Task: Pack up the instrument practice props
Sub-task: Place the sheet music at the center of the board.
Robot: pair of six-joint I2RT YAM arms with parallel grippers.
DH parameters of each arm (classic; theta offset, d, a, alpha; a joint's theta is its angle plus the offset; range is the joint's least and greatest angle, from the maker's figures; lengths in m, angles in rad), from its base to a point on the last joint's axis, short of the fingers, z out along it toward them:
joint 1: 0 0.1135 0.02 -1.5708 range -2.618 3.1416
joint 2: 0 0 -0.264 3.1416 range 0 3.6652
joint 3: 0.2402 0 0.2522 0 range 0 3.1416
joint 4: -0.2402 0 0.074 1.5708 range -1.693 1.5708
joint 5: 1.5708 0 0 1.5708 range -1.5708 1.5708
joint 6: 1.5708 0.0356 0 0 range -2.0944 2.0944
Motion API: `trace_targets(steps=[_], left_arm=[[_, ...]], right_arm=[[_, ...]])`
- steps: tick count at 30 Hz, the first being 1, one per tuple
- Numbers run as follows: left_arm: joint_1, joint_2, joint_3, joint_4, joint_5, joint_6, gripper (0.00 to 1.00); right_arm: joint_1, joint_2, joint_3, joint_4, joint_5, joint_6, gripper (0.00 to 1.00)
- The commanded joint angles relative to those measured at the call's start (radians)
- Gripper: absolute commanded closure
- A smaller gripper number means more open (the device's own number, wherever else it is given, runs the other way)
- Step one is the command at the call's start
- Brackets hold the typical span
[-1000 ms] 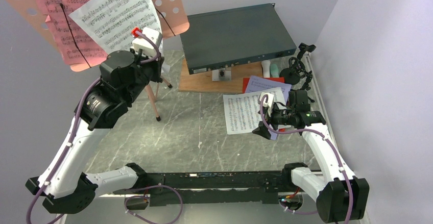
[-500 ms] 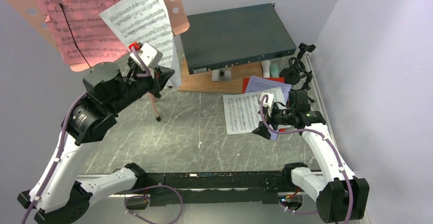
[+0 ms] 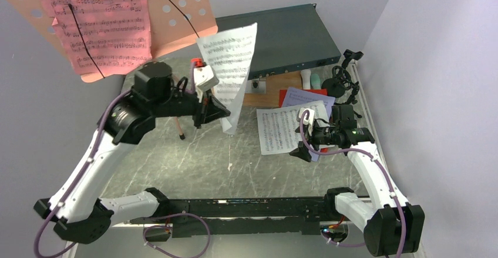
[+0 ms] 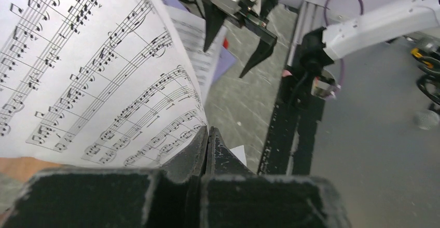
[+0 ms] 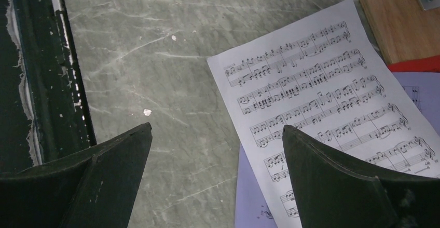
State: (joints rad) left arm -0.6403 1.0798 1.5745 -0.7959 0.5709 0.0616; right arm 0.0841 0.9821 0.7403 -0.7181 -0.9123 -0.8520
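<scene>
Overhead, the left gripper [image 3: 222, 116] pinches a white printed sheet-music page [image 3: 232, 58] aloft near 12 o'clock, right of the salmon-pink perforated music stand [image 3: 182, 5]. Left wrist: its jaws are pressed together on the page's corner. Right wrist: the right gripper [image 5: 215, 134] hangs spread, apparently above a second white sheet-music page [image 5: 321, 98] lying at 3 o'clock.

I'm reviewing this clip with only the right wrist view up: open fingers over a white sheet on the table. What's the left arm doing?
Observer: The left gripper is shut on a white sheet-music page, held upright above the table.
Operator: Anything on the music stand?
Observer: Yes, a pink page rests on the salmon-pink music stand.
Operator: Other props near my stack?
Observer: Two small tubes and a black mic stand sit beyond it, at the far right.
</scene>
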Motion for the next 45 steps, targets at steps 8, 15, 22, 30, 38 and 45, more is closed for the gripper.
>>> trace_targets(steps=[8, 15, 22, 30, 38, 45], left_arm=[[-0.059, 0.106, -0.093, 0.003, 0.295, -0.024, 1.0], [-0.218, 0.226, -0.091, -0.055, 0.134, 0.025, 1.0], [-0.229, 0.35, -0.212, -0.061, -0.033, 0.108, 1.0], [-0.231, 0.483, -0.28, 0.005, 0.037, 0.068, 1.0], [-0.234, 0.485, -0.351, 0.079, 0.079, 0.022, 1.0], [-0.236, 0.484, -0.347, 0.081, 0.094, 0.011, 1.0]], right_arm=[[0.0, -0.003, 0.016, -0.02, -0.082, -0.026, 0.0], [-0.011, 0.002, 0.029, 0.018, -0.069, 0.045, 0.0], [-0.032, 0.027, 0.028, 0.064, -0.009, 0.121, 0.0], [-0.059, 0.053, 0.043, 0.066, 0.007, 0.15, 0.0], [-0.067, 0.04, 0.072, -0.171, -0.129, -0.164, 0.0], [-0.02, 0.095, 0.072, -0.488, -0.2, -0.762, 0.0]])
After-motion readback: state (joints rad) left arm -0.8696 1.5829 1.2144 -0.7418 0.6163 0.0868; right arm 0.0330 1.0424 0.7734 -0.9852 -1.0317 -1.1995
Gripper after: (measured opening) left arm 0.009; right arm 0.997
